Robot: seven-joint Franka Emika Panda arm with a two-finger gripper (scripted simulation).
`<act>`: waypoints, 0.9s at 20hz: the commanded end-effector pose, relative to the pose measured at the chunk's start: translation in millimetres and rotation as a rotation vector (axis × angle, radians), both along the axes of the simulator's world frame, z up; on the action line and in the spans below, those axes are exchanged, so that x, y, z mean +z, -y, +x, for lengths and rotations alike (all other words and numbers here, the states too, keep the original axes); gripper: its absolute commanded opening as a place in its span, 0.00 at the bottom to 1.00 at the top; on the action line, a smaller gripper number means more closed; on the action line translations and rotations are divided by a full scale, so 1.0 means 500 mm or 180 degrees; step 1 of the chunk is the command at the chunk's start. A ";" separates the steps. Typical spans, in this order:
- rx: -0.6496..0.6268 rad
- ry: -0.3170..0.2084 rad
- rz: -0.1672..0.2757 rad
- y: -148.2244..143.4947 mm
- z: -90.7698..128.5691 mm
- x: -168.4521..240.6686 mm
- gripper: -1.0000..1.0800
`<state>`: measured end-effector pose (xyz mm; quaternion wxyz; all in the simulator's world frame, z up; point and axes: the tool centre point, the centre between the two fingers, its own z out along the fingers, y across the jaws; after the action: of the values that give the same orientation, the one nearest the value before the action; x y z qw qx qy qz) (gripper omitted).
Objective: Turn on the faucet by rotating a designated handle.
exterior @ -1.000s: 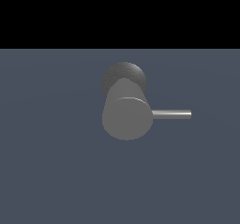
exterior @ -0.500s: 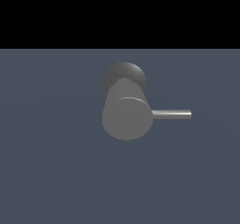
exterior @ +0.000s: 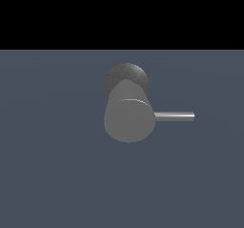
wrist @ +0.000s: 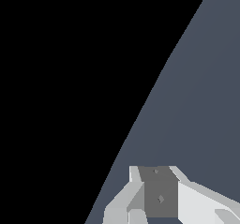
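Note:
The faucet (exterior: 127,112) is a stout matte grey cylinder with its flat round end face toward the exterior view, and a darker rounded base behind it. The handle (exterior: 174,116) is a thin silvery rod that sticks out level from the cylinder toward the exterior view's right. Nothing touches it. My gripper does not show in the exterior view. In the wrist view only a part of the gripper (wrist: 157,195) shows, white with a grey pad, over the blue-grey floor. Its jaws are cut off by the picture's edge. Neither faucet nor handle shows in the wrist view.
A flat blue-grey floor (exterior: 57,174) spreads around the faucet, with black background beyond its far edge. The wrist view shows the same floor (wrist: 206,101) and black beyond its edge.

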<state>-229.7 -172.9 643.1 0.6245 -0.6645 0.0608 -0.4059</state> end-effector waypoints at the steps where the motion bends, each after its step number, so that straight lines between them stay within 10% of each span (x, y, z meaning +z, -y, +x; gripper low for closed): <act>1: -0.0095 0.0106 0.0370 0.054 0.005 -0.006 0.00; 10: -0.0459 0.0253 0.1688 0.240 0.040 -0.098 0.00; 18: -0.0795 0.0065 0.2833 0.361 0.097 -0.271 0.00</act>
<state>-187.5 -344.2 527.0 0.7893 -0.3416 0.2791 -0.4271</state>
